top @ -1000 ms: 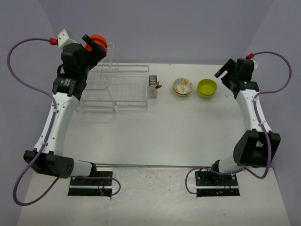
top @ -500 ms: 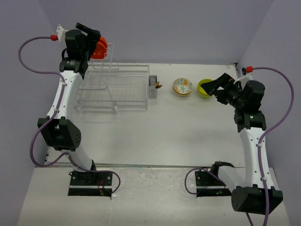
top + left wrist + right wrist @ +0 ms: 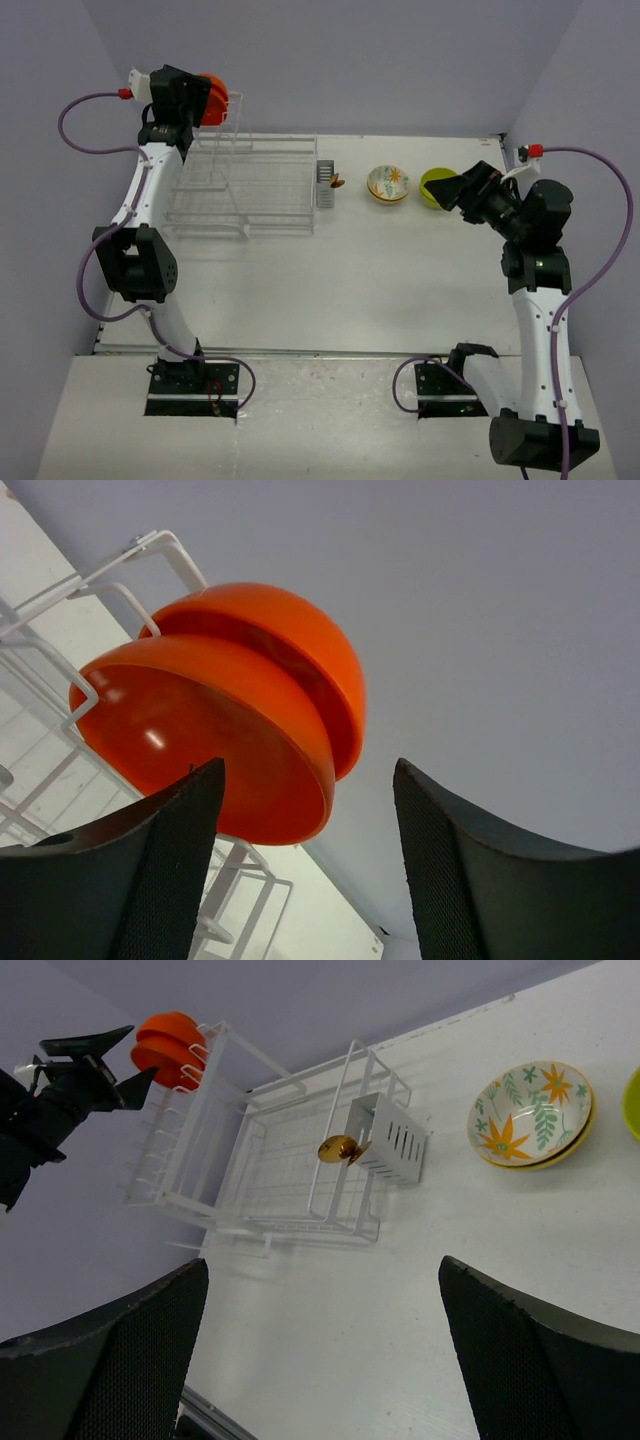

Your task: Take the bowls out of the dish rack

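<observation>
L gripper (image 3: 308, 775) sat up at the upright tier (image 3: 225, 125) of the dish rack (image 3: 262, 190), fingers apart w/ a moderate gap and nothing clamped btwn them. You couldn't see either pad touching anything. Orange bowl (image 3: 215, 740) was straight ahead of that gap and a little high. It stood on edge in the tier wires, open face tipped down toward the wrist cam, and its lowest bit of rim dipped just into the gap, closer to the finger on that view's left. So the rim ran roughly across the jaw line, not along it. My read: the closing move turned on getting one finger inside the rim and one behind the wall. The orange showed a double contour, dome behind and wider lip in front. That was 2 nested bowls. L arm was clearly the nearer one. R gripper (image 3: 325, 1265) hung wide open and empty, well apart from the tier, w/ the whole rack ahead of it and off to its left. Flower bowl (image 3: 388, 184) and green bowl (image 3: 432, 185) sat upright on the table (image 3: 350, 280), out of the rack, the green one just beside the R fingers. Caddy (image 3: 325, 185) held more than one brass-coloured rounded item (image 3: 338, 1148), type unclear. A second orange bowl showed in the rack behind the first, so this wasn't clearly the last pick.
</observation>
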### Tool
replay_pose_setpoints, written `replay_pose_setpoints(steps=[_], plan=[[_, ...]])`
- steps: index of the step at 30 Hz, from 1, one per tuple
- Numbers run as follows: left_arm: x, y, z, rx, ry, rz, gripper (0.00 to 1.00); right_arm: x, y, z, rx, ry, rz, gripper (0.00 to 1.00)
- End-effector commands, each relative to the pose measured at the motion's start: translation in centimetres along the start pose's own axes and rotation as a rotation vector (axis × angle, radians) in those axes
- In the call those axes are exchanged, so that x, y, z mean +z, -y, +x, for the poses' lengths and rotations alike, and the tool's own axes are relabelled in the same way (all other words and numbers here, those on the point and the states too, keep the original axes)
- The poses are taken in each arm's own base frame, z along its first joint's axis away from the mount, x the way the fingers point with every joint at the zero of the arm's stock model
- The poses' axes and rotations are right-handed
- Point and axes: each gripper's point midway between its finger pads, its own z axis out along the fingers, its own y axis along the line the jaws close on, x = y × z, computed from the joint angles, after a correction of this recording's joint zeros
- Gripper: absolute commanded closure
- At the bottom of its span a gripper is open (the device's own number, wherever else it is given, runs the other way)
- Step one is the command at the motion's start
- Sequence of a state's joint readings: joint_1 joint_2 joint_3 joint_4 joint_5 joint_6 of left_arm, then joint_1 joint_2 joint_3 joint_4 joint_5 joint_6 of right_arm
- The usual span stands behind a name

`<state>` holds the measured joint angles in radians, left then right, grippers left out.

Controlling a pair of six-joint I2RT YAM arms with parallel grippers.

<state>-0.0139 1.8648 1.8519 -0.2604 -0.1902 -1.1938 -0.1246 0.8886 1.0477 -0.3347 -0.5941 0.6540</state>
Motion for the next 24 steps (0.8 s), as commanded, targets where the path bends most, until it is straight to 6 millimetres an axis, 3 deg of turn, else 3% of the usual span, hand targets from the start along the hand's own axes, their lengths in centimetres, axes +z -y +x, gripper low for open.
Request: replay_pose_setpoints(steps=[1, 9, 15, 20, 24], plan=[[-0.1, 2.1, -2.7, -0.05, 0.096, 0.082, 0.32, -1.0, -1.5, -1.0, -0.047, 0.04, -0.026, 0.03], [0.6, 1.8, -2.0, -0.048, 0.083, 0.101, 0.56, -1.9, -2.4, -1.7, -0.068, 0.077, -0.029, 0.03], [0.9, 0.6, -1.5, -0.059, 0.077, 0.076, 0.66, -2.4, -3.0, -2.0, -0.083, 0.09, -0.035, 0.03], [0.7, 0.4, -1.5, -0.063, 0.075, 0.067, 0.88, -2.6, -3.1, -2.3, -0.093, 0.104, -0.027, 0.03], [0.1, 1.0, -1.9, -0.053, 0.091, 0.094, 0.99, -2.6, -3.1, -2.5, -0.099, 0.109, -0.023, 0.03]])
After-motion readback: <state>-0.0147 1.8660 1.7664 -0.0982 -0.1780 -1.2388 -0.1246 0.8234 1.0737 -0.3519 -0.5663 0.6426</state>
